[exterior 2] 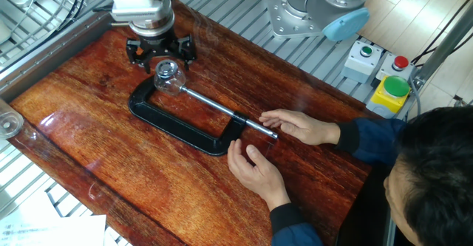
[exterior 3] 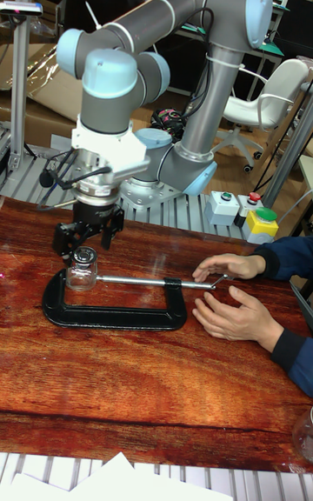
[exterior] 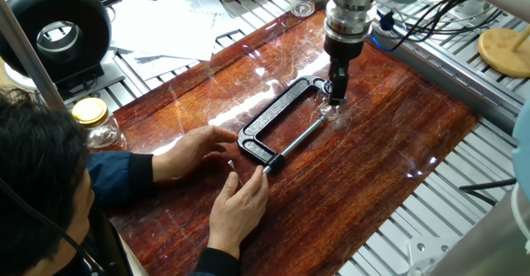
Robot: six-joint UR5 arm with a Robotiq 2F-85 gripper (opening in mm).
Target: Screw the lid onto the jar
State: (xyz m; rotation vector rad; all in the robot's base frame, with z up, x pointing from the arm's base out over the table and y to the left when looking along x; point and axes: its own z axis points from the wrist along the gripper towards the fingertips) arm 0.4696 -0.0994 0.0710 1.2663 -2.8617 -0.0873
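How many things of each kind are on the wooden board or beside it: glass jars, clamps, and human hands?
Glass jars: 2, the small jar held in the clamp and the jar with a yellow lid beside the board.
Clamps: 1, the black C-clamp.
Human hands: 2.
Total: 5.
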